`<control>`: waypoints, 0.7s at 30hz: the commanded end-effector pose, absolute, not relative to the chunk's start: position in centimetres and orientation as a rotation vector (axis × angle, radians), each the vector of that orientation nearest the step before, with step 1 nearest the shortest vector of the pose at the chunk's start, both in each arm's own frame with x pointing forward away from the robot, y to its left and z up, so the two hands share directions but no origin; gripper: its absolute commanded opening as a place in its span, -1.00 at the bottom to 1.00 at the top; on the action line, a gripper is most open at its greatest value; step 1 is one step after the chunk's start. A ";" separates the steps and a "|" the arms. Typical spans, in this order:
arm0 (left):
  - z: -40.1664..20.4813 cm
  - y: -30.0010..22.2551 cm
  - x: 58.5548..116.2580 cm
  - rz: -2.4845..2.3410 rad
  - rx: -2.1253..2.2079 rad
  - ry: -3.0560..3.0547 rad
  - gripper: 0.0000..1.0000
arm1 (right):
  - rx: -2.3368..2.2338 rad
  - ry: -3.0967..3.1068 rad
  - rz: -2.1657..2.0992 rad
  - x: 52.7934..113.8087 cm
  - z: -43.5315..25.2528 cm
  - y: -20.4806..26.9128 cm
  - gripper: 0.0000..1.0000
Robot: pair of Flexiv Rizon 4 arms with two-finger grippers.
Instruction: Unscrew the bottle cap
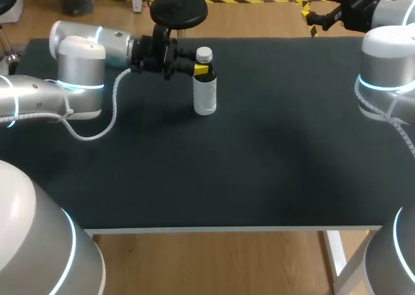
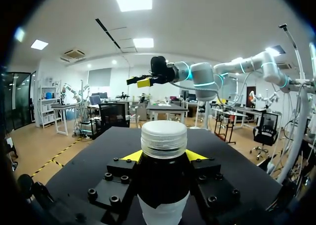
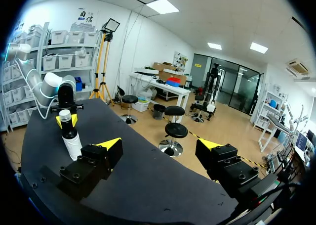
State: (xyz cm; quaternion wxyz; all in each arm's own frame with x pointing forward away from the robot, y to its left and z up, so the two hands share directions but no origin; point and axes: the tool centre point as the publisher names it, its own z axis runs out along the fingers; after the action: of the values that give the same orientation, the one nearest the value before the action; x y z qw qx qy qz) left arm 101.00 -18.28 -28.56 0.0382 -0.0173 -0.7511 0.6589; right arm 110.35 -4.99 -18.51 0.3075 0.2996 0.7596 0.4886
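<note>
1. The bottle [image 1: 205,91] stands upright on the dark table [image 1: 259,159], in the upper part of the head view, left of centre. Its upper body is dark and a white label wraps its lower body.
2. The white cap [image 1: 203,53] sits on the bottle's neck.
3. The left gripper [image 1: 198,69] comes in level from the upper left and is clamped on the bottle. Its yellow tips press the neck from both sides, just under the cap.
4. The right gripper [image 1: 310,19] hangs in the upper right corner, past the table's far edge and well apart from the bottle. Its fingers are spread wide with nothing between them.
</note>
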 end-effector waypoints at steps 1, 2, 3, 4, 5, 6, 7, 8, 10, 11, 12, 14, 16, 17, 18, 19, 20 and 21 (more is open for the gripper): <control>-28.7 -18.3 101.2 2.020 -0.057 -2.301 -1.00 | 0.793 2.012 1.291 110.4 -18.5 -5.0 1.00; -28.7 -18.3 101.2 2.020 -0.057 -2.301 -1.00 | 0.788 2.013 1.294 110.4 -18.5 -5.0 1.00; -28.7 -18.3 101.2 2.020 -0.057 -2.301 -1.00 | 0.788 2.014 1.293 110.5 -18.5 -5.0 1.00; -28.7 -18.3 101.2 2.020 -0.057 -2.301 -1.00 | 0.777 2.019 1.299 110.5 -18.6 -5.0 1.00; -28.7 -18.3 101.2 2.020 -0.057 -2.301 -1.00 | 0.767 2.023 1.301 110.6 -18.6 -5.0 1.00; -28.7 -18.3 101.2 2.020 -0.057 -2.301 -1.00 | 0.760 2.029 1.299 110.6 -18.5 -5.0 1.00; -28.7 -18.3 101.2 2.020 -0.057 -2.301 -1.00 | 0.746 2.038 1.298 110.7 -18.5 -5.0 1.00; -28.7 -18.3 101.2 2.020 -0.057 -2.301 -1.00 | 0.731 2.053 1.303 110.7 -18.5 -4.9 1.00; -28.7 -18.3 101.2 2.020 -0.057 -2.301 -1.00 | 0.701 2.102 1.322 110.8 -18.6 -4.7 1.00; -28.7 -18.3 101.2 2.020 -0.057 -2.301 -1.00 | 0.667 2.131 1.340 110.9 -18.7 -4.5 1.00; -28.7 -18.3 101.2 2.020 -0.057 -2.301 -1.00 | 0.632 2.176 1.358 110.9 -18.8 -4.2 1.00; -28.7 -18.3 101.2 2.020 -0.057 -2.301 -1.00 | 0.569 2.253 1.408 111.0 -19.1 -3.6 1.00; -28.7 -18.3 101.2 2.020 -0.057 -2.301 -1.00 | 0.502 2.335 1.408 111.0 -19.4 -2.9 1.00; -28.7 -18.3 101.2 2.020 -0.057 -2.301 -1.00 | 0.471 2.355 1.416 111.0 -19.5 -2.5 1.00; -28.7 -18.3 101.2 2.020 -0.057 -2.301 -1.00 | 0.441 2.386 1.421 111.0 -19.6 -2.2 1.00; -28.7 -18.3 101.2 2.020 -0.057 -2.301 -1.00 | 0.425 2.398 1.420 111.0 -19.8 -1.8 1.00; -28.7 -18.3 101.2 2.020 -0.057 -2.301 -1.00 | 0.404 2.411 1.443 111.0 -19.8 -1.6 1.00; -28.7 -18.3 101.2 2.020 -0.057 -2.301 -1.00 | 0.383 2.431 1.449 111.0 -20.0 -1.3 1.00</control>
State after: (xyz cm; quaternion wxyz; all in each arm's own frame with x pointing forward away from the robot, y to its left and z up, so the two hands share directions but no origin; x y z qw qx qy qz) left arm 101.00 -18.28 -28.56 0.0382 -0.0173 -0.7511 0.6589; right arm 109.77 -1.26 -20.17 0.2225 0.1823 0.8155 0.5023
